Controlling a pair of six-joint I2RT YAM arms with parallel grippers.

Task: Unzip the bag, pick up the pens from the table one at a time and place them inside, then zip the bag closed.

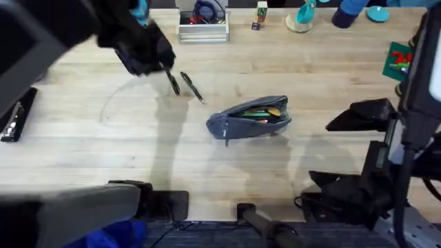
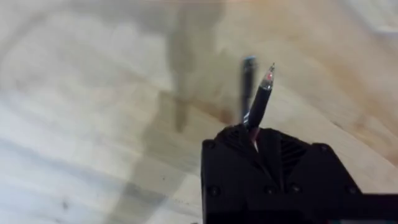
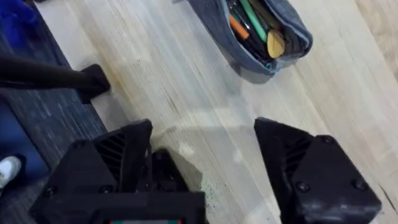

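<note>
— Nearest the bases?
— The right gripper [image 3: 205, 168], jaws spread wide over bare desk [image 1: 83, 158].
— And the bag [image 1: 249, 118]?
— Mid-desk, unzipped, coloured pens showing inside.
— Farther out?
— The left gripper [image 1: 157, 65] — jaws pinching one pen [image 2: 260, 99], lifted; the other pen [image 1: 192, 87] lies just beside it.

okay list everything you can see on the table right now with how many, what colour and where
bag: one, grey-blue, unzipped, table centre, coloured items inside
pens: two, dark; one lying left of the bag, one gripped
table: one, light wood
box: one, silver-grey, far edge
stapler-like tool: one, black, left edge
green card: one, right edge
left gripper: black, shut on a pen
right gripper: black, open, near the bag
</note>
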